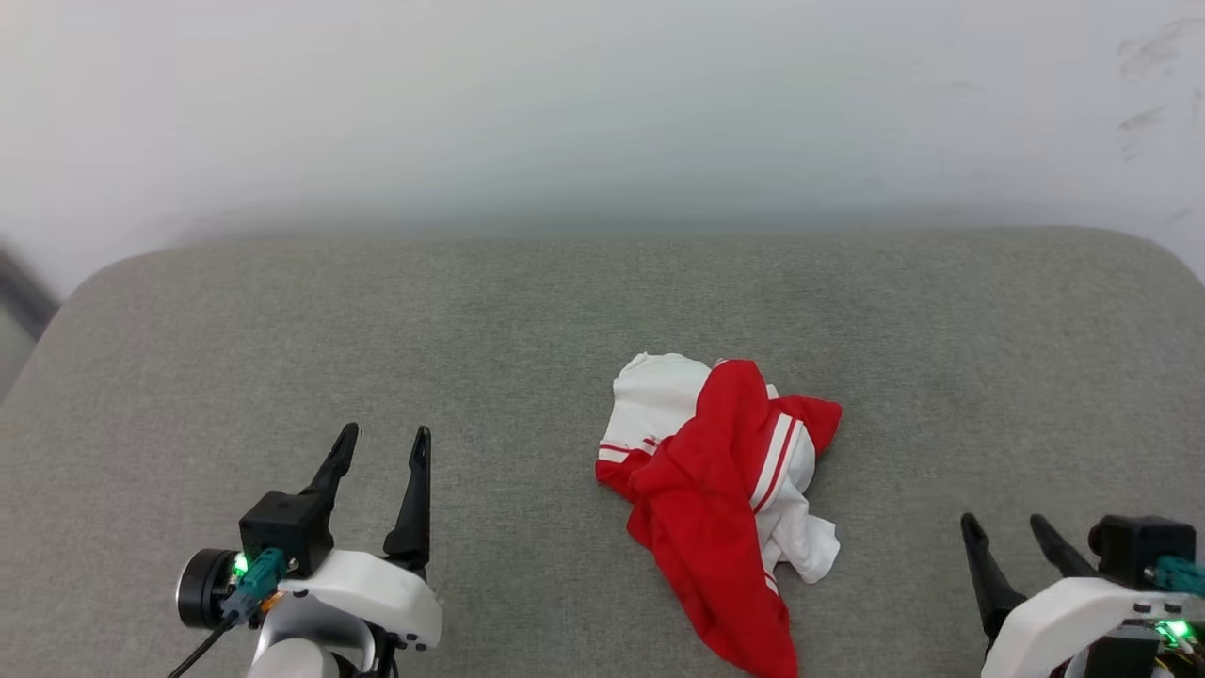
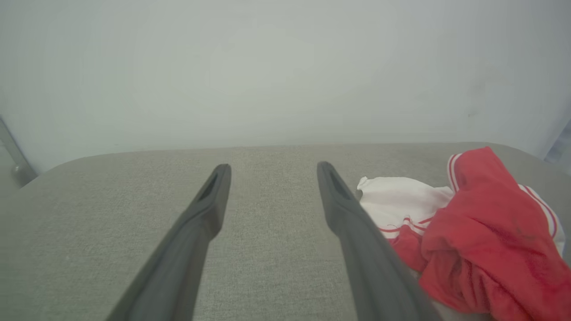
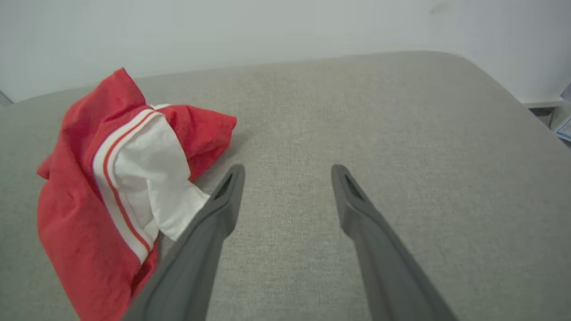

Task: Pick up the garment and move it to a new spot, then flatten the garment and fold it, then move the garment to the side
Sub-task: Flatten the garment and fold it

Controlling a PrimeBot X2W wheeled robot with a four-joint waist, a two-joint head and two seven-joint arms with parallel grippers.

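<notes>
A grey padded surface [image 1: 565,311] with a woven fabric cover and rounded far corners stands against a plain pale wall [image 1: 602,113]. The garment [image 1: 715,471] lies on it in a crumpled heap, right of the middle and toward the near edge, with red folds over white cloth and striped trim showing. It touches neither pincer. The left pincer [image 1: 388,430] hovers near the near-left part of the surface, fingers spread and holding nothing. The right pincer [image 1: 1003,520] sits at the near right, also spread and empty. The head view shows dark scuff marks [image 1: 1148,56] high on the wall at the right. The left wrist view shows the left pincer [image 2: 272,166] over bare fabric, the garment [image 2: 468,227] beside its right finger and a grey bar [image 2: 11,156] past the surface's far-left corner. The right wrist view has the right pincer [image 3: 287,167] with the garment [image 3: 102,191] just beside its left finger, and a pale ledge [image 3: 542,104] beyond the far-right corner.
</notes>
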